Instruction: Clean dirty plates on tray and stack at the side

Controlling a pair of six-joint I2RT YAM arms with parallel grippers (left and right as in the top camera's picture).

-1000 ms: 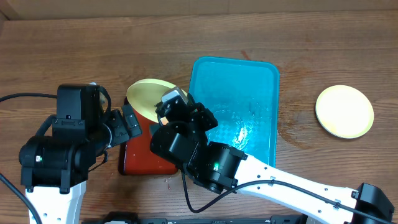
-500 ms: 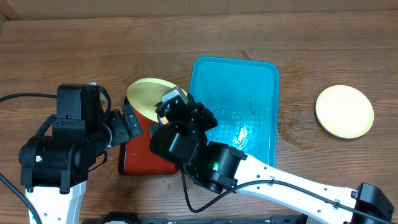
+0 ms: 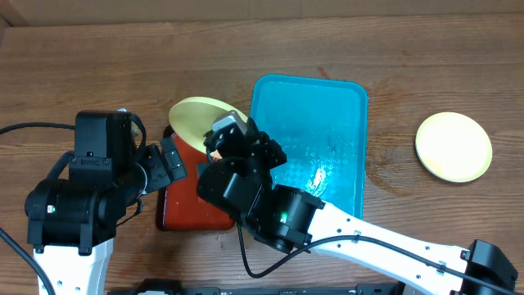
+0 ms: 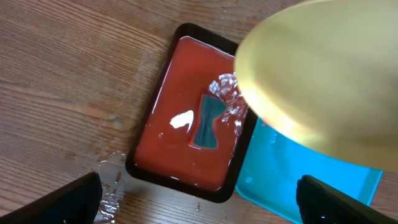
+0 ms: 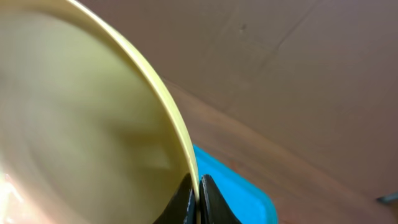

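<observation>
Desk [image 3: 98,65] of brown wood is carrying everything that we are seeing from above. On it, in the middle, the turquoise tray [image 3: 327,106] is lying flat, and water is shining on its floor. Just beside its left edge the smaller red tray [image 3: 184,209] with a black rim is lying, and from the left wrist we are seeing liquid in it, with some small bubbles near its far right corner. A dark shape is showing in this liquid, but we are not able to say what it is.

One pale yellow-green plate [image 3: 195,120] is hanging tilted in the air, over the far end of the red tray and close to the left edge of the turquoise tray. A second plate [image 3: 453,147] of the same colour is lying flat on the desk at the right, apart from the turquoise tray.

We are seeing the right pincer [image 5: 196,196] pinching the rim of the tilted plate, its two fingers nearly together with the thin rim between them. The left pincer [image 4: 199,193] is hanging over the red tray with its fingers spread wide, and it is holding nothing.
</observation>
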